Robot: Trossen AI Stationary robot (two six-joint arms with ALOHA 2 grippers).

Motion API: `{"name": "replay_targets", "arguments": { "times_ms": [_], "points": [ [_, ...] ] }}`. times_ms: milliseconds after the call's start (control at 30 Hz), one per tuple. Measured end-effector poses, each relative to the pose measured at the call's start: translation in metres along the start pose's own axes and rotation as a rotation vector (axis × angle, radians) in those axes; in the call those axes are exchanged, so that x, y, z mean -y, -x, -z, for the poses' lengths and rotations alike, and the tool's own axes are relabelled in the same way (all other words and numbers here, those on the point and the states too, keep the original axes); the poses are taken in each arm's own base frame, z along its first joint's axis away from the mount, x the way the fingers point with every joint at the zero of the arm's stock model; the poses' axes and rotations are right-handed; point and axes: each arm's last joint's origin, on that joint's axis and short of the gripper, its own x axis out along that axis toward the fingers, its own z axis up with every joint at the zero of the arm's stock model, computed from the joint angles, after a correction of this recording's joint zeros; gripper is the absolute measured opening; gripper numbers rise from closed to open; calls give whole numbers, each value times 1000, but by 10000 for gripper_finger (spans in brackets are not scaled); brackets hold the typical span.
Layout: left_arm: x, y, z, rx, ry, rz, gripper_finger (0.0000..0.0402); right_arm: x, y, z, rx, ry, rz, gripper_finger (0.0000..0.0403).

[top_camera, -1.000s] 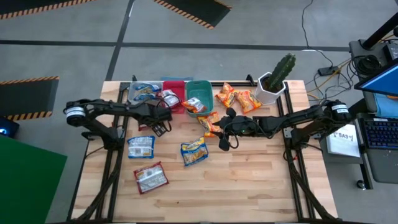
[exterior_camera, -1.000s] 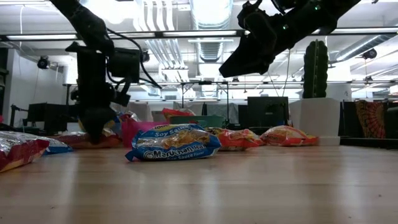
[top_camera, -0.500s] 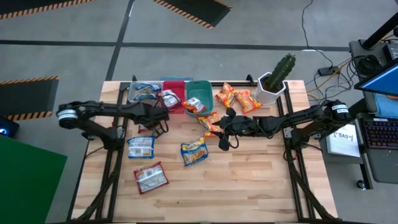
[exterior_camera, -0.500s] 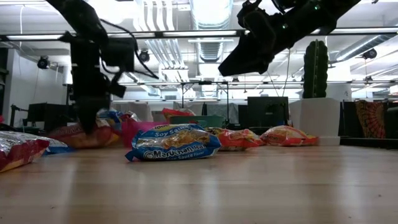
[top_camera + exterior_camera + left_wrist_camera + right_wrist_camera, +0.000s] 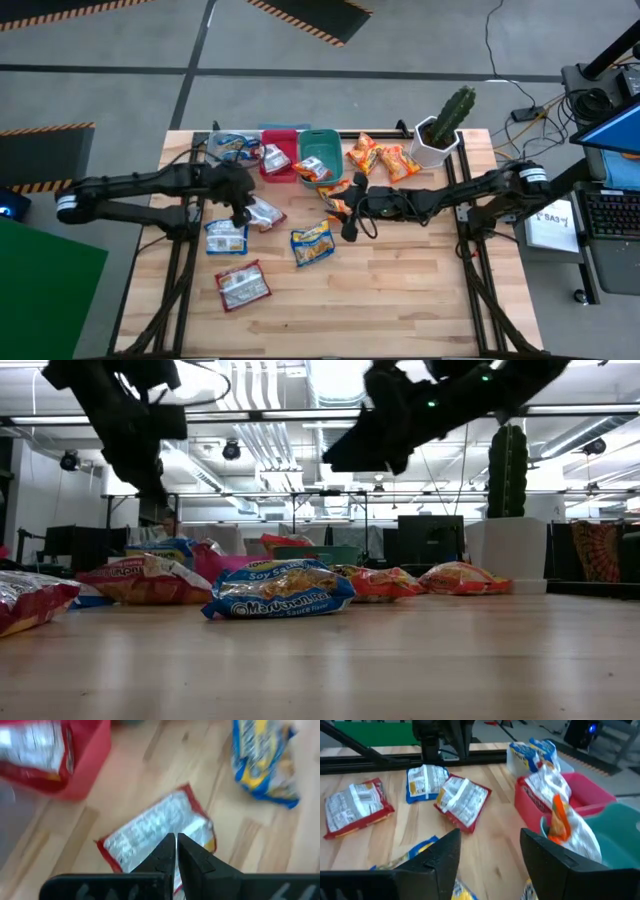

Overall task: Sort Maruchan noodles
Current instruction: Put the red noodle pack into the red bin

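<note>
Covering most of the high view is a pale wooden plank table (image 5: 400, 290) standing on a grey concrete floor (image 5: 120, 60) marked with black-and-orange hazard stripes (image 5: 310, 15), with a green mat (image 5: 40, 290) off to one side. Scattered across the table's far half are the Maruchan noodles: a red-trimmed packet (image 5: 262, 212) lies flat on the wood just beside the left gripper (image 5: 240, 215), whose fingers are pressed together with nothing between them, poised above that same packet (image 5: 160, 827) in the left wrist view. A blue packet (image 5: 226, 236) and a blue-and-yellow packet (image 5: 312, 244) rest nearby, another red packet (image 5: 243, 286) lies nearer the front edge, and orange packets (image 5: 380, 157) sit near a potted cactus (image 5: 443, 125). Along the far edge stand a clear bin (image 5: 232, 148), a red bin (image 5: 280, 158) and a teal bin (image 5: 318, 157), each holding packets. The right gripper (image 5: 349, 228) hangs above the table's middle, its fingers spread apart and empty, with the red bin (image 5: 570, 795) ahead of it in its own view. The low view looks across the planks into a workshop with ceiling ducts (image 5: 340, 380), strip lights and dark equipment racks (image 5: 430, 540). A desk with a keyboard (image 5: 610, 215) stands beside the table.
</note>
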Motion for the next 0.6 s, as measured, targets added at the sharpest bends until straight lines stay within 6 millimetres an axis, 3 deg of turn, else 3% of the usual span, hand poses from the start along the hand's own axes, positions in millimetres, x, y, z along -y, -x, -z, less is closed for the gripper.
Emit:
{"name": "replay_targets", "arguments": {
  "times_ms": [167,400,600],
  "points": [
    [6,6,-2,70,-33,31,0,-7,-25,-9,-9,75,-9,229],
    [13,-2,2,23,-90,67,3,-18,-68,-14,-77,180,-22,256],
    [18,-11,2,-15,-118,72,53,-26,-101,-13,-137,248,-29,260]
  ]
}}
